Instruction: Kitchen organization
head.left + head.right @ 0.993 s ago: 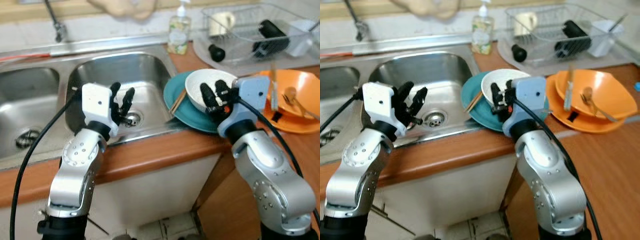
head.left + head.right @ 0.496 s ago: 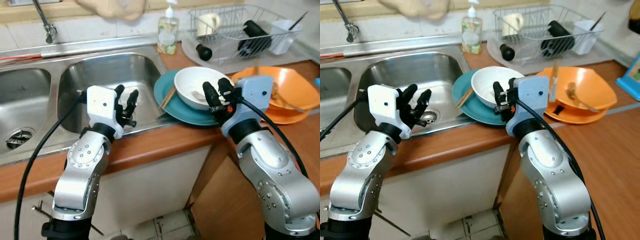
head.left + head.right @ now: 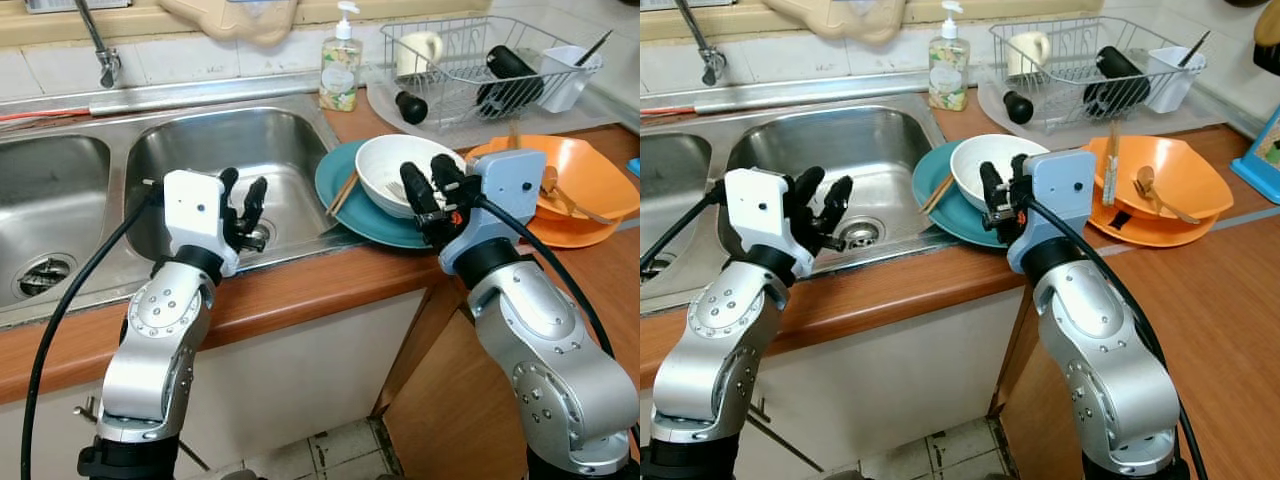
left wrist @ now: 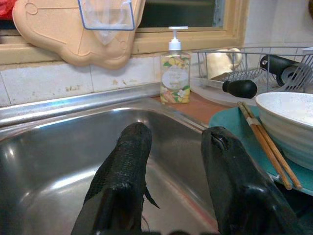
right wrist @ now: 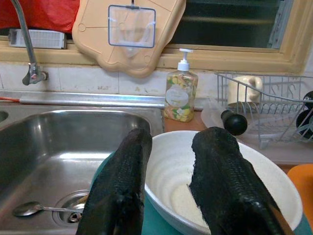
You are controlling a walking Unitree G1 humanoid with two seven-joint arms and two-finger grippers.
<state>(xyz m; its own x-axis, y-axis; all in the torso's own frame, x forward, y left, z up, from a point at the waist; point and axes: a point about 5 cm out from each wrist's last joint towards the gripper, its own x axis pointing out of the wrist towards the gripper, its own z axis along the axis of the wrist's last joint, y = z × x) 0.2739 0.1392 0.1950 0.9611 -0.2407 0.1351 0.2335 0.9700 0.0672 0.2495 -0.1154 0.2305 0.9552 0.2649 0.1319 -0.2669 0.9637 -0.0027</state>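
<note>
A wooden counter (image 3: 300,290) runs along the front, with a double steel sink (image 3: 200,160) set into its left part and a faucet (image 3: 100,45) at the back wall. At the back right corner of the counter stands a wire dish rack (image 3: 480,60) holding a cream mug (image 3: 420,48), a black bottle-like item (image 3: 510,70) and a white cup (image 3: 568,75). Near the right edge sit stacked orange bowls (image 3: 590,195) with a spoon and utensils lying in them. Between the sink and the orange bowls, at the counter's front edge, lies a teal plate (image 3: 365,205) that overlaps the sink's right rim; on it rests a white bowl (image 3: 405,170), and a pair of chopsticks (image 3: 342,193) leans on the plate's left side. A soap bottle (image 3: 341,72) stands at the back edge just behind the sink's right basin. A small spoon (image 5: 36,209) lies in that basin beside the drain (image 3: 860,235). The left gripper (image 3: 243,205) hovers over the front edge of the right basin, fingers spread apart and holding nothing. The right gripper (image 3: 428,190) is at the near rim of the white bowl, its fingers parted and empty, both fingers side by side above the bowl's near side.
</note>
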